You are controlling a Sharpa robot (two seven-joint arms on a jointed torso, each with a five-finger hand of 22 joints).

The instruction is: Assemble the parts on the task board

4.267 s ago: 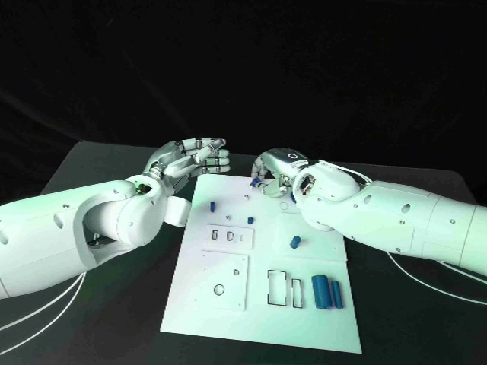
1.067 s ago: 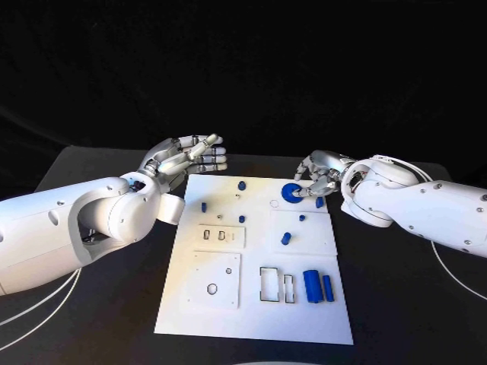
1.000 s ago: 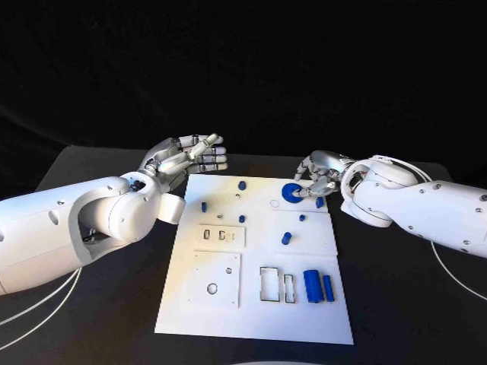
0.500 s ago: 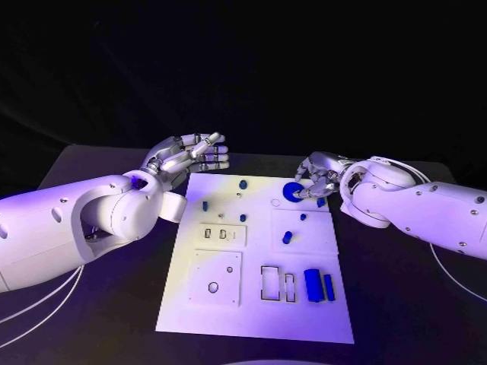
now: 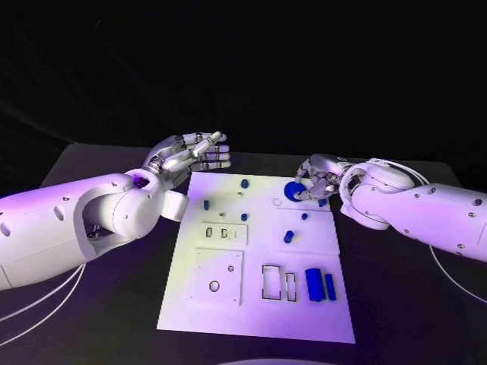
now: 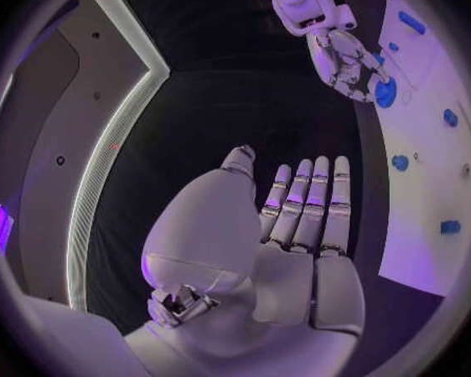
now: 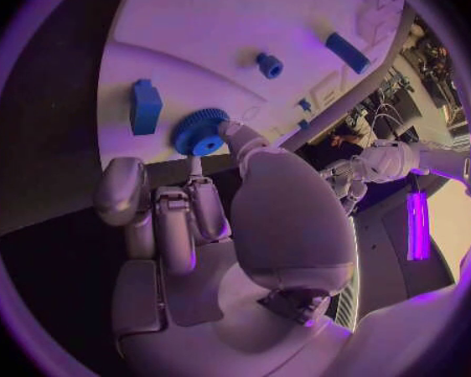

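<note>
The right hand (image 5: 316,176) is grasping the blue gear (image 5: 294,190) at the task board's (image 5: 255,304) far right corner, pinching it; lifting it comes next. The left hand (image 5: 189,157) hovers released.

Robot lab or demo studio, set up for bench tests.
A black table (image 5: 79,163) stands before black drapes, carrying a white task board (image 5: 227,304) with small blue parts (image 5: 313,284); light strips (image 6: 110,151) line the dark walls, and coloured stage light falls across everything.
</note>
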